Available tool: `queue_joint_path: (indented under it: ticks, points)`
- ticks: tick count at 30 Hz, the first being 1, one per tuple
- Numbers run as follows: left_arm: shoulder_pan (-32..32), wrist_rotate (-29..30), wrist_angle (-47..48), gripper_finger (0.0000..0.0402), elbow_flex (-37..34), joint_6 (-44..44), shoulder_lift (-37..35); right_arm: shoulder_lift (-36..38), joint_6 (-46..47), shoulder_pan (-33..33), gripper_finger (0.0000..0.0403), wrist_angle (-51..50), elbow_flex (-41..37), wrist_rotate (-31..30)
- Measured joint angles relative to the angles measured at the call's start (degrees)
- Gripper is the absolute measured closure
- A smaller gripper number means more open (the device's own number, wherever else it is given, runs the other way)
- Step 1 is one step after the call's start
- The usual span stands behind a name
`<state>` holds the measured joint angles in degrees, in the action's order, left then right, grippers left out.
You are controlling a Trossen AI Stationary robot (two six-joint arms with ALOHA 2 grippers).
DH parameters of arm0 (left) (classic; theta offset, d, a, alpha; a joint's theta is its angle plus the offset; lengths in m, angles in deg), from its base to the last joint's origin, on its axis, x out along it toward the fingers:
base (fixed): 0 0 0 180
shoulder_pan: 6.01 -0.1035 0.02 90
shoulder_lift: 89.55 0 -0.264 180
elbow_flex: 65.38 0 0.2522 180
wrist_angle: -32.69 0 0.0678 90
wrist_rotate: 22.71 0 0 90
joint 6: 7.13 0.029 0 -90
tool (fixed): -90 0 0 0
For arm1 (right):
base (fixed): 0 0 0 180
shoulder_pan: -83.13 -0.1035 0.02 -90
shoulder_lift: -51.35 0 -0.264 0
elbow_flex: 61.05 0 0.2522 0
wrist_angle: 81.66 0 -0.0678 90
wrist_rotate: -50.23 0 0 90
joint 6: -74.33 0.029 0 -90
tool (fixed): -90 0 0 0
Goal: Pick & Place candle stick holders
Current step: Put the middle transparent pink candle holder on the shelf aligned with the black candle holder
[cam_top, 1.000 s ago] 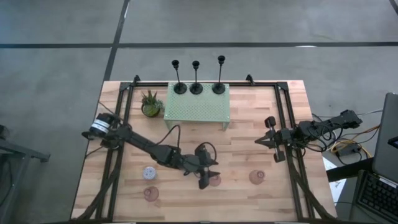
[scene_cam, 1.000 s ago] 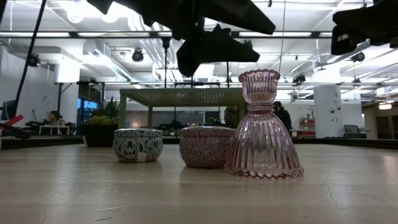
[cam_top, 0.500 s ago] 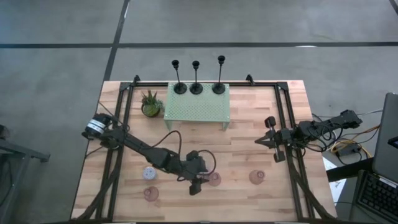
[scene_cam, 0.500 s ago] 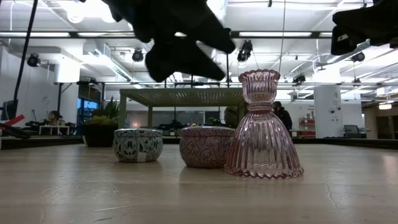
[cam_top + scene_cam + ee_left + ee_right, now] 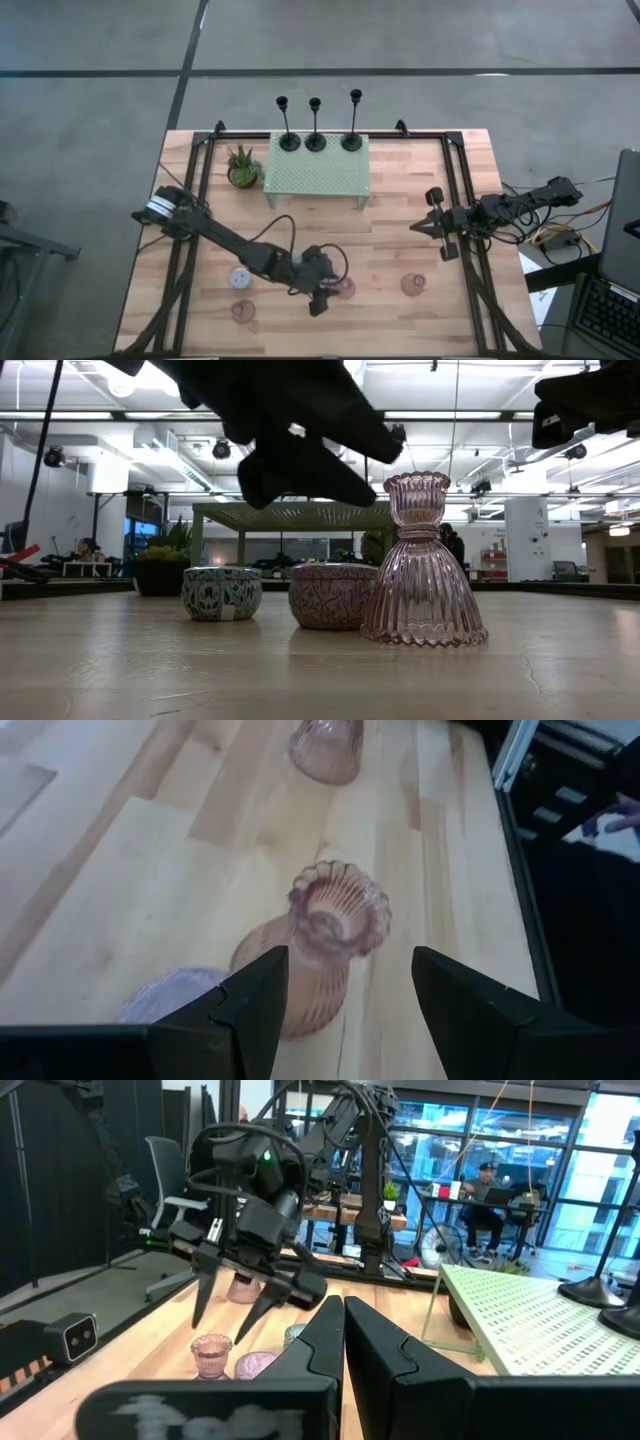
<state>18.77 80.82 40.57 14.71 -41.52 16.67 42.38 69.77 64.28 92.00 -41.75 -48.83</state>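
Near the front edge of the table, toward the middle: a ribbed pink glass holder [image 5: 318, 945] standing upright, long axis vertical, scalloped mouth facing up. Hovering just above and slightly left of it, the left gripper [image 5: 322, 296], fingers [image 5: 250, 1010] spread apart and holding nothing, pointing down with the holder's mouth lying between and just ahead of the tips, not yet touched. Judged from this: a short drop forward and down to straddle the neck. Close beside, on the left: a low pink tin [image 5: 332, 596], then a patterned blue-white tin [image 5: 222, 592]. Farther right along the front: a second pink holder [image 5: 413, 284], well apart. Farther back on the right: the right gripper [image 5: 418, 229], fingers pressed shut and empty, waiting well away, so left arm clearly nearer. Farthest back: three black candlesticks [image 5: 315, 126] upright on a mint-green shelf [image 5: 316, 173].
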Motion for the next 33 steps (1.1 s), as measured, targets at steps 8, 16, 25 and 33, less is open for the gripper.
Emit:
queue_joint_path:
  ticks: [8, 16, 25, 33]
  points:
    - [0.0, 2.81, -4.0, 0.0183, 0.0, -1.1, 4.15, -0.13, -0.1, 0.0, 0.0394, -0.04, 0.0, 0.0]
    - [0.02, 4.88, -11.89, 0.0183, 0.0, -0.61, 6.98, -0.18, -0.11, 0.01, 0.0394, -0.07, 0.01, 0.0]
    - [0.04, 6.89, -18.51, 0.0158, 0.0, 1.28, 9.61, -0.18, -0.12, 0.02, 0.0394, -0.11, 0.0, -0.01]
    - [0.04, 7.88, -21.61, 0.0107, 0.44, 1.58, 10.71, -0.18, -0.11, 0.0, 0.0394, -0.04, 0.0, -0.02]
